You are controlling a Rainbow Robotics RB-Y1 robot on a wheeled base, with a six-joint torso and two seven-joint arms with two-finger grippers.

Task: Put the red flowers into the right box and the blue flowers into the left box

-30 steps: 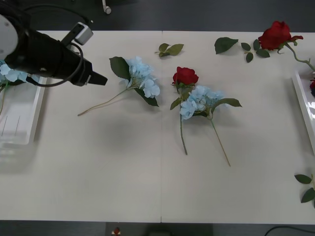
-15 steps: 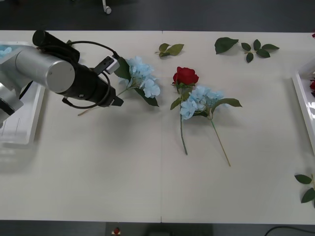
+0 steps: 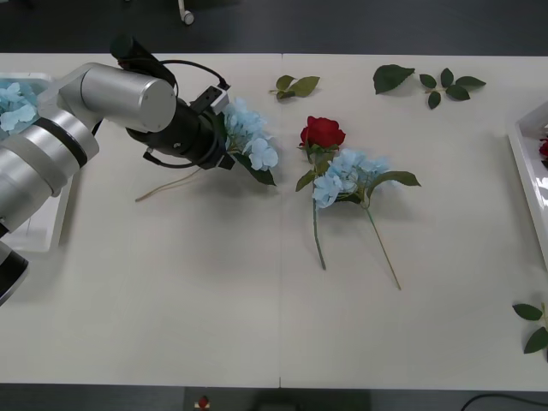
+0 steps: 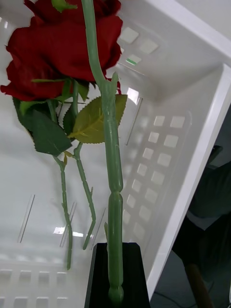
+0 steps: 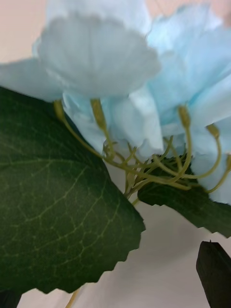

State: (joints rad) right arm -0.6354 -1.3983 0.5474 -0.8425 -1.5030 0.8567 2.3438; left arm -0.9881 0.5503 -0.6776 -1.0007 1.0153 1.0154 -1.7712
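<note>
My left gripper point(image 3: 224, 154) is open at a blue flower point(image 3: 248, 135) on the table's left half. In the left wrist view its black fingertips point(image 5: 215, 269) flank the pale petals point(image 5: 101, 62) and a big dark leaf point(image 5: 53, 202). The left box point(image 3: 34, 224) at the left edge holds a blue flower point(image 3: 14, 98). A red flower point(image 3: 323, 132) and another blue flower point(image 3: 345, 175) lie crossed mid-table. My right gripper point(image 4: 115, 274) is shut on a red flower's stem point(image 4: 111, 159) over the right box point(image 4: 192, 159), where other red flowers point(image 4: 57, 53) lie.
Loose green leaf sprigs lie at the far edge point(image 3: 295, 85) and far right point(image 3: 392, 77), with more at the near right point(image 3: 535, 325). The right box's rim point(image 3: 524, 171) shows at the table's right edge. The near half of the table is bare but for stem ends and those leaves at the right.
My left arm swung from the left box across to the blue flower. The red flower carried at the far right has passed out of the front view.
</note>
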